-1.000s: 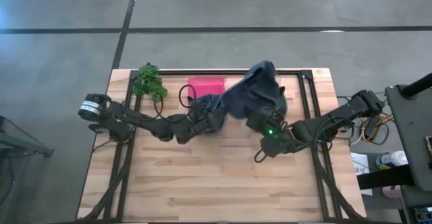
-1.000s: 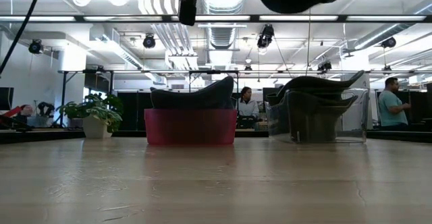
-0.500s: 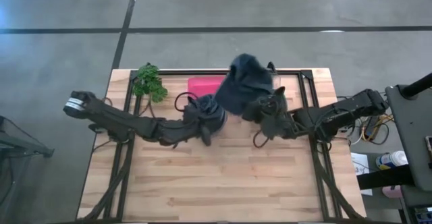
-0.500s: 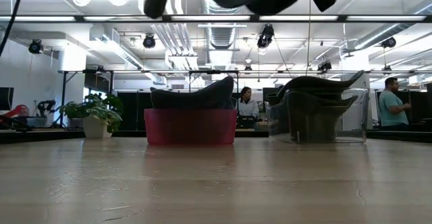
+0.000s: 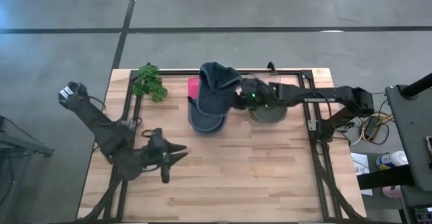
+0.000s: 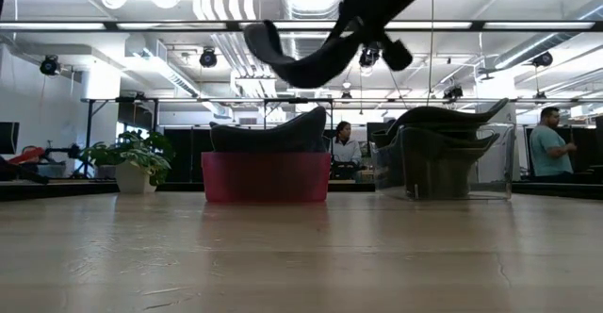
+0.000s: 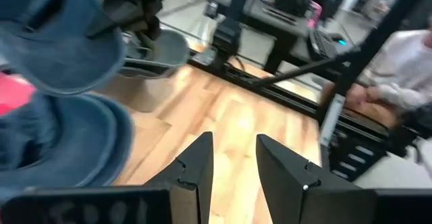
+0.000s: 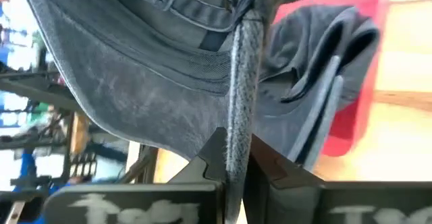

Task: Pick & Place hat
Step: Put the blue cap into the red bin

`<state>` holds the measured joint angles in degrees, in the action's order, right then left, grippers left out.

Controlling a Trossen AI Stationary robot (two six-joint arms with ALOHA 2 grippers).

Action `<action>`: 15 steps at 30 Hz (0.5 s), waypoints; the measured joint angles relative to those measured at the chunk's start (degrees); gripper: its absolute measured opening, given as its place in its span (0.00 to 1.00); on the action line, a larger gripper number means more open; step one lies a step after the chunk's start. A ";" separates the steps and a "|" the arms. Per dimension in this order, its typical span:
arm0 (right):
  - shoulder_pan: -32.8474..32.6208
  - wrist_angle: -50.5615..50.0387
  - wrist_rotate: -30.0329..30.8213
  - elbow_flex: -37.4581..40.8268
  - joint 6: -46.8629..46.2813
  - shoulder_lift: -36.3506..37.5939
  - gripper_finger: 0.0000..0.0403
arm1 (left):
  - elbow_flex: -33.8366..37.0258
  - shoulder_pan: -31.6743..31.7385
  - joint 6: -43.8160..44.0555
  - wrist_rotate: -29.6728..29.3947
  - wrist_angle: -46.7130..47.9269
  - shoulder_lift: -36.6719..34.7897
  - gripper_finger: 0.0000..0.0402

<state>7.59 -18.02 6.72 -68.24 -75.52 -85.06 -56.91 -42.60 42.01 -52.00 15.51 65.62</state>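
Right gripper (image 8: 233, 166) clenched on the brim of a dark hat (image 5: 217, 82); in my right wrist view the cloth edge runs straight down between the two fingers (image 8: 260, 163). I hold the hat in the air over the red bin (image 5: 194, 89) at the far middle of the table (image 5: 270, 177), the right arm reaching in from the right across the clear bin (image 5: 273, 113). In the low view the hat (image 6: 311, 58) hangs tilted, well above the red bin (image 6: 265, 177), which already has a dark hat resting in it. Another hat (image 5: 206, 119) lies at the near edge of the red bin in the high view. The clear bin (image 6: 443, 162) on the far right holds stacked hats. Left gripper (image 5: 174, 155) is released and empty, fingers (image 7: 196, 166) parted, high over the table at near left, well apart from the bins. A plant (image 5: 150, 82) stands at far left.
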 joint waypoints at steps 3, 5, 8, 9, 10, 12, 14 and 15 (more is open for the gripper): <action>3.72 0.29 -7.45 -1.56 0.99 -2.61 0.03 | 0.03 -3.74 5.07 -7.59 3.08 -0.06 0.26; 5.33 0.60 -12.31 -2.92 1.50 -4.91 0.03 | 0.03 -5.49 7.78 -10.80 4.62 -0.04 0.26; 6.54 -0.01 -17.99 -5.97 3.33 -9.37 0.03 | 0.05 -6.43 9.98 -12.49 5.81 -0.04 0.26; 6.86 -0.71 -19.91 -7.26 3.88 -10.82 0.03 | 0.05 -6.43 10.47 -12.55 5.93 -0.04 0.26; 7.08 -2.22 -21.81 -8.71 4.38 -12.34 0.03 | 0.05 -6.38 10.76 -12.65 6.03 -0.04 0.26; 7.63 -5.89 -24.47 -11.59 5.93 -15.15 0.03 | 0.05 -6.37 10.90 -12.65 6.05 -0.04 0.26; 8.15 -9.99 -26.44 -14.04 7.36 -18.04 0.03 | 0.05 -6.33 11.47 -13.02 6.03 -0.04 0.26; 8.42 -11.96 -26.70 -15.30 8.19 -19.32 0.03 | 0.05 -6.33 11.58 -13.64 6.02 -0.04 0.26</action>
<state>16.01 -29.98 -19.99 -83.55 -67.33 -104.38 -56.86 -48.93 53.58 -65.63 21.54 65.58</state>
